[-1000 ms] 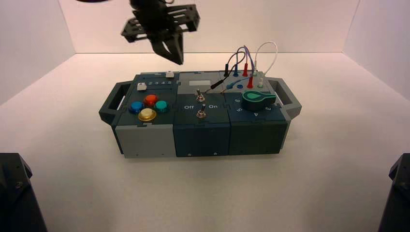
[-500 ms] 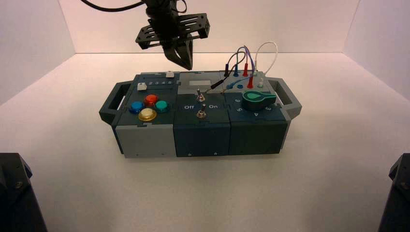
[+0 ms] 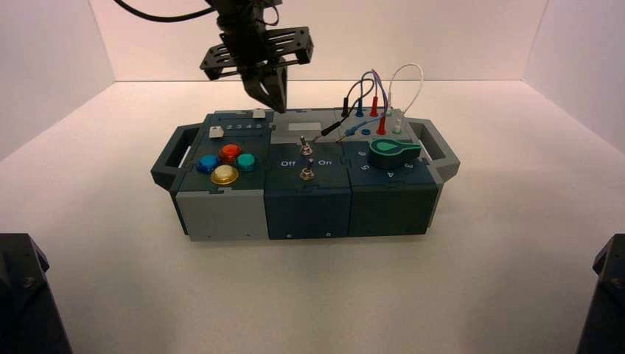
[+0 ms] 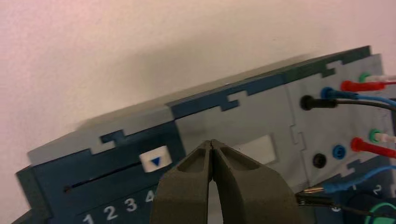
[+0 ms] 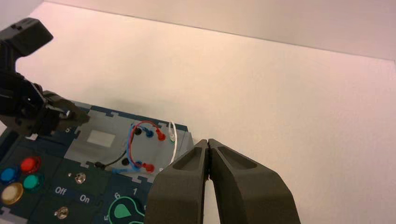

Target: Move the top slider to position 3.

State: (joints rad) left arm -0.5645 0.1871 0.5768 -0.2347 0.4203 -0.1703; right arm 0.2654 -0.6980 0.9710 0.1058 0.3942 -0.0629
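Observation:
The top slider (image 3: 259, 113) is a small white knob at the back of the box's left block. In the left wrist view the top slider (image 4: 155, 161) bears a blue triangle and sits at the end of its dark slot, past the numeral 4. The numeral 3 (image 4: 131, 204) shows in the printed row below the slot; in the high view it (image 3: 239, 127) is faint. My left gripper (image 3: 276, 103) is shut and empty, hovering just above the box's back beside the knob. In its own view the left gripper (image 4: 211, 142) is over the grey panel, apart from the knob. My right gripper (image 5: 208, 142) is shut and empty, raised off to the right of the box.
A second white slider knob (image 3: 215, 132) sits in front of the numerals. Coloured buttons (image 3: 225, 164), two toggle switches (image 3: 305, 159), a green dial (image 3: 393, 150) and plugged wires (image 3: 376, 96) fill the rest of the box. Handles (image 3: 168, 156) stick out at both ends.
My left gripper has come down and towards the back of the box, ending close beside the top slider's knob. The knob and the right arm have not moved.

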